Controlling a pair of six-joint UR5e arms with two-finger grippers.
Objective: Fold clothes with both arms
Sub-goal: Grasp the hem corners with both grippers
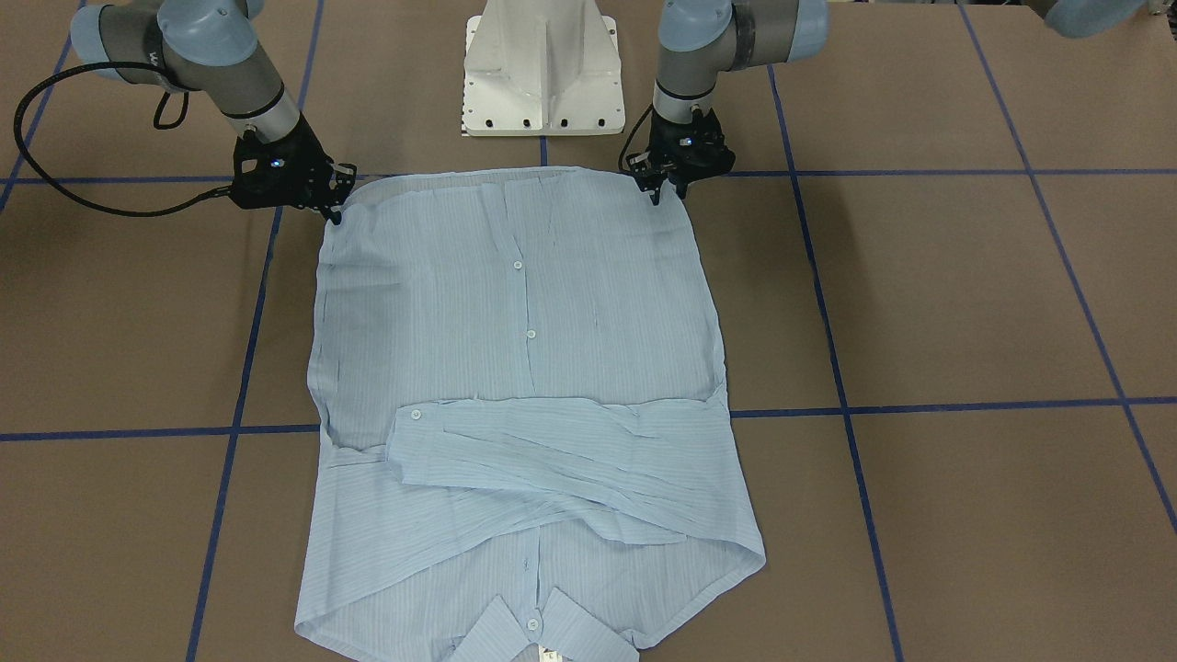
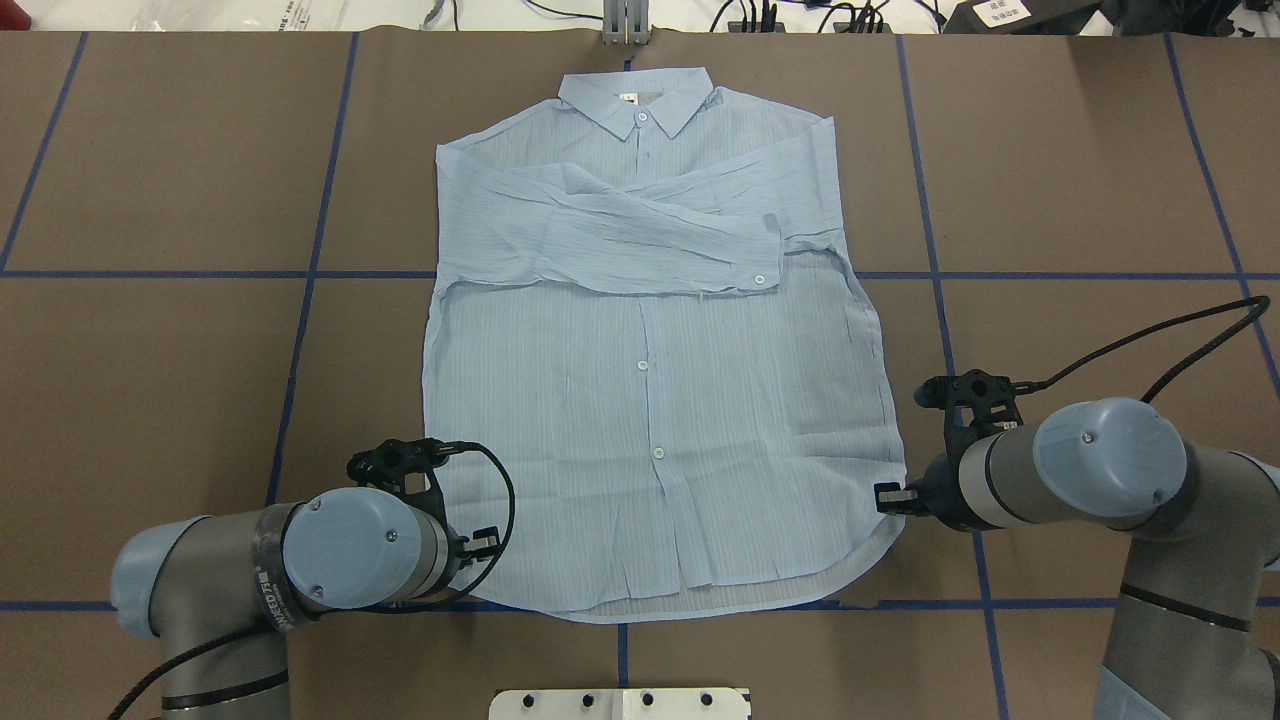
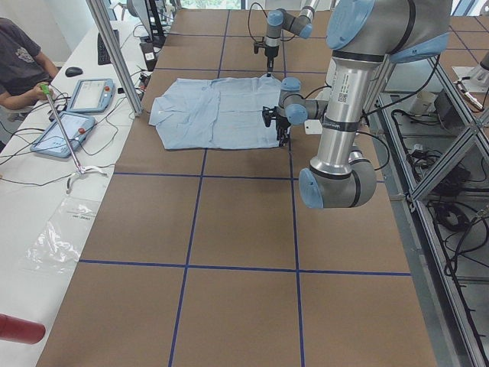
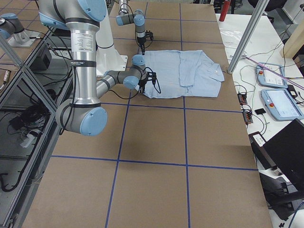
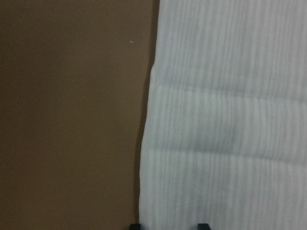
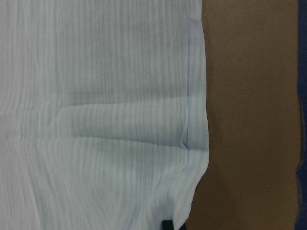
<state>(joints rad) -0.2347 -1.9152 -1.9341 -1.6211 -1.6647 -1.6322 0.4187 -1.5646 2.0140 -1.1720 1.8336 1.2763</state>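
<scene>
The shirt (image 2: pixel 650 400) lies flat mid-table, collar (image 2: pixel 635 95) at 12 o'clock, sleeves (image 2: pixel 640 240) folded in, body fold apparently left to do; left gripper (image 1: pixel 668 195), parted, straddles its 7 o'clock hem corner, right gripper (image 1: pixel 335 216) at 5 o'clock, closed.

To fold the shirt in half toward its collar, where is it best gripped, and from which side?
Likely the hem, at its two corners, each approached from the outer side. The shirt lies flat, so only its edge offers a lip, and the left gripper and right gripper are poised there.
</scene>
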